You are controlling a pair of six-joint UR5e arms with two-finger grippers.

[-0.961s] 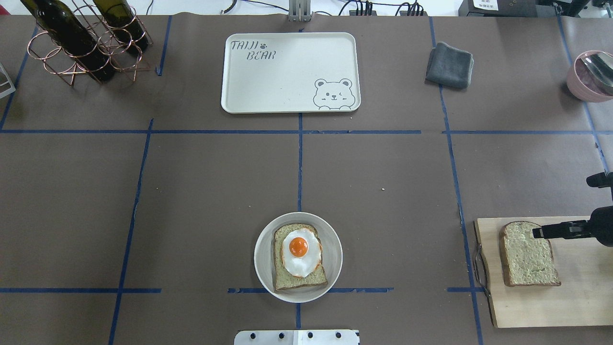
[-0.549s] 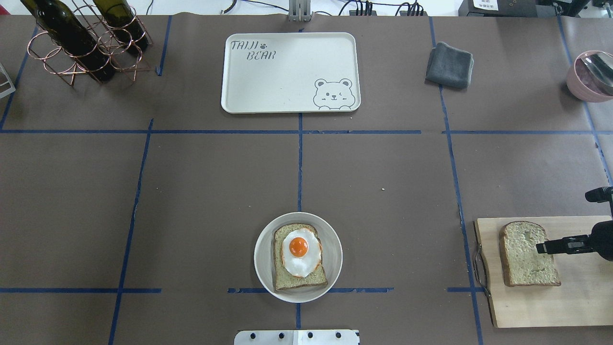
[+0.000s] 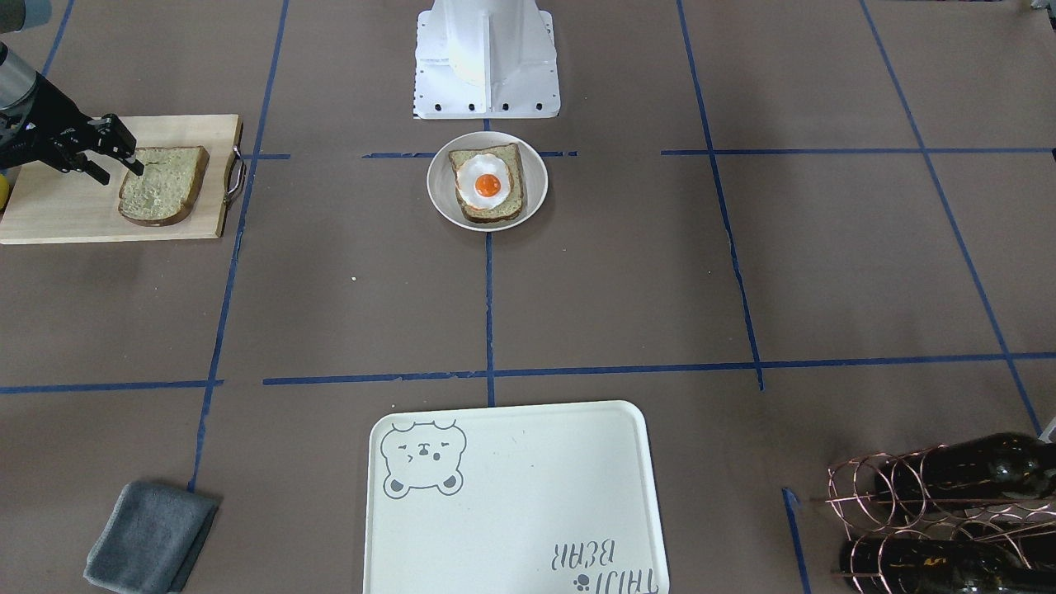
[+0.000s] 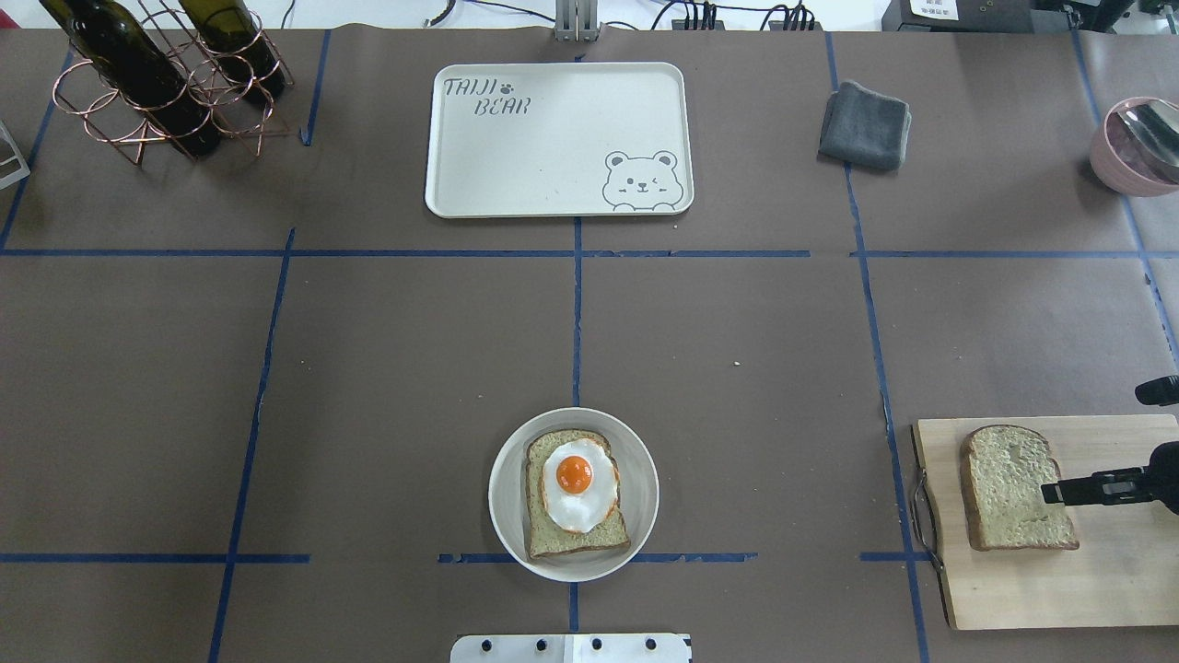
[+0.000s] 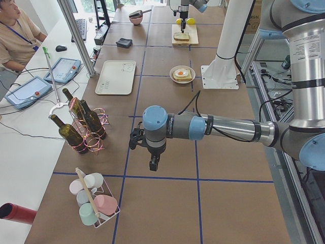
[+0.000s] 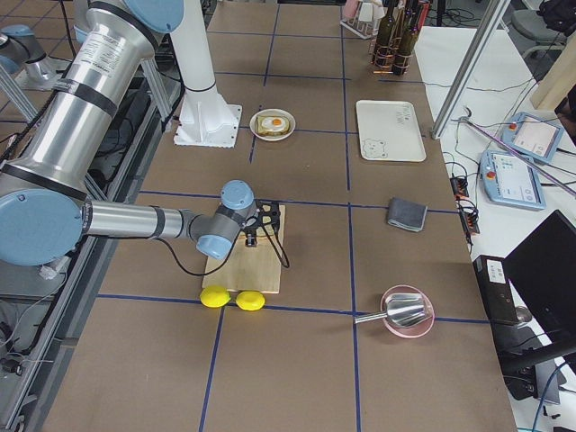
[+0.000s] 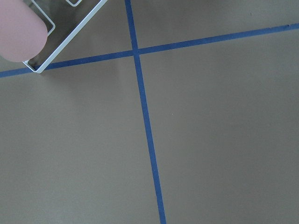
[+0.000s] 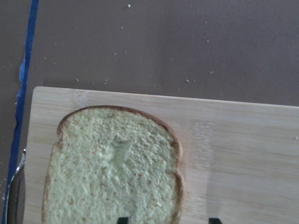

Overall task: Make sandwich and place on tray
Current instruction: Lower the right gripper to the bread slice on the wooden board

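A small white plate (image 4: 502, 493) at the table's near middle holds one bread slice (image 4: 576, 541) with a fried egg (image 4: 576, 483) on top. A second bread slice (image 4: 1009, 488) lies on the wooden cutting board (image 4: 1059, 589) at the right. My right gripper (image 4: 1050, 491) is open and hovers over that slice's right edge; the right wrist view shows its fingertips (image 8: 122, 220) astride that edge of the slice (image 8: 112, 172). The cream bear tray (image 4: 553, 147) lies bare at the far middle. My left gripper (image 5: 152, 165) shows only in the exterior left view; I cannot tell its state.
A copper wine rack with dark bottles (image 4: 157, 74) stands at the far left. A folded grey cloth (image 4: 866, 124) lies right of the tray. A pink bowl with a metal spoon (image 4: 1133, 147) sits far right. Two lemons (image 6: 229, 297) lie beside the board.
My right gripper has moved along the slice on the board toward the table's near side. The slice, plate and tray have not moved.
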